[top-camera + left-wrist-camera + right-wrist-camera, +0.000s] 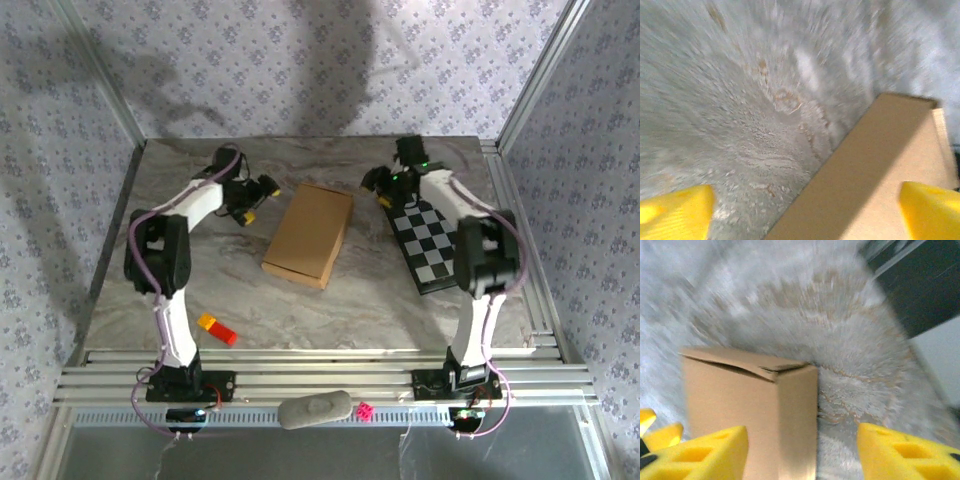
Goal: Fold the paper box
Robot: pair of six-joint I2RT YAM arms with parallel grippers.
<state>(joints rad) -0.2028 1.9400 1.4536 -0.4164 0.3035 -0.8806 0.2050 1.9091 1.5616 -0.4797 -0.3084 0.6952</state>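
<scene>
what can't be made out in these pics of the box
- Left wrist view: motion blur smears the table; the paper box is cut off by the bottom and right edges.
- Right wrist view: the box's lower part is hidden behind the right fingers and the bottom edge; blurred too.
- Top view: the orange-red item near the front rail is too small to identify.

I can read no lettering, number or brand from here. The paper box (309, 233) shows plain brown faces, and the checkered board (430, 243) carries only black and white squares.
</scene>
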